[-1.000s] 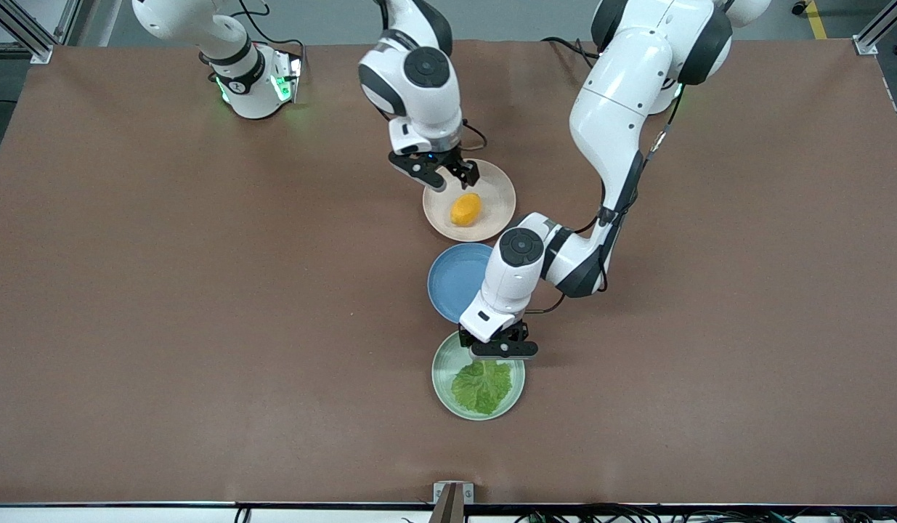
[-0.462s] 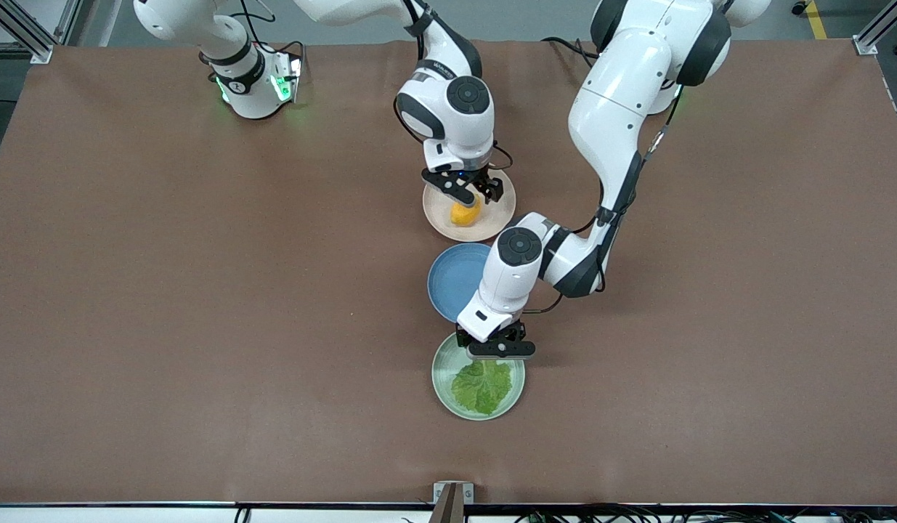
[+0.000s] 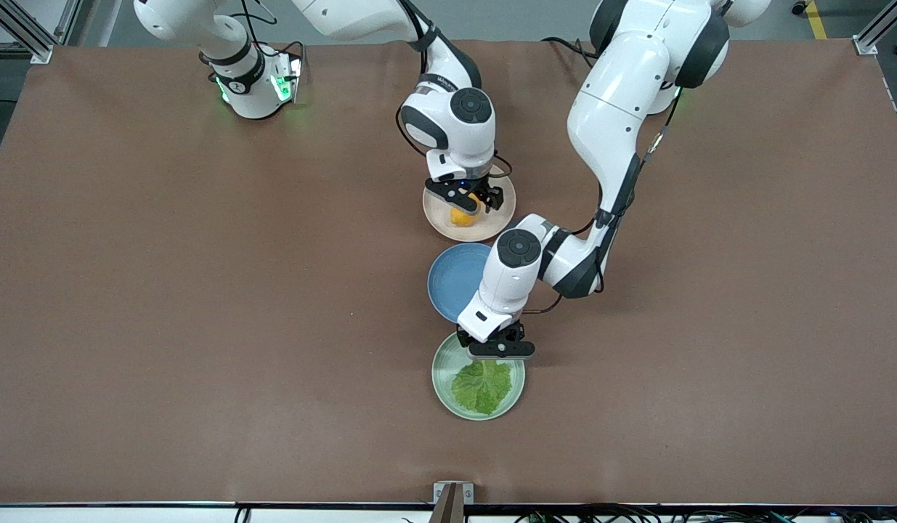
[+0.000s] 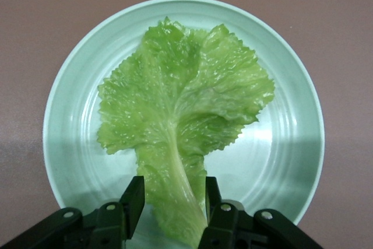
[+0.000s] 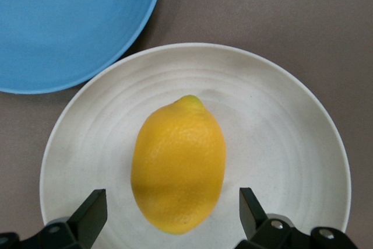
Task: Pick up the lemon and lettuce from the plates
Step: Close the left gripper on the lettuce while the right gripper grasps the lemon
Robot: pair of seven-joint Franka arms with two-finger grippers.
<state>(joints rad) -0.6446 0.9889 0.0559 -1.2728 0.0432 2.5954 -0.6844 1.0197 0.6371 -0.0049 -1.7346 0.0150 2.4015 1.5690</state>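
Brown counter carries three plates in a line: right gripper (image 5: 169, 214) straddles the lemon (image 5: 178, 164) with fingers wide, ungripped, on the beige plate (image 5: 291, 144) at twelve o'clock, while left gripper (image 4: 172, 202), fingers half-open either side of the lettuce (image 4: 180, 115) stem, nothing gripped, sits over the green plate (image 4: 291, 144) at six, ready to pinch.

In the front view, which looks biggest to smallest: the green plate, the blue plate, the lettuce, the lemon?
1. Green plate and blue plate: look alike, though the left arm hides part of the blue one.
2. Lettuce.
3. Lemon, partly covered by the right gripper.

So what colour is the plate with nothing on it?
Blue. The empty plate sits between the other two plates, seen best in the front view.
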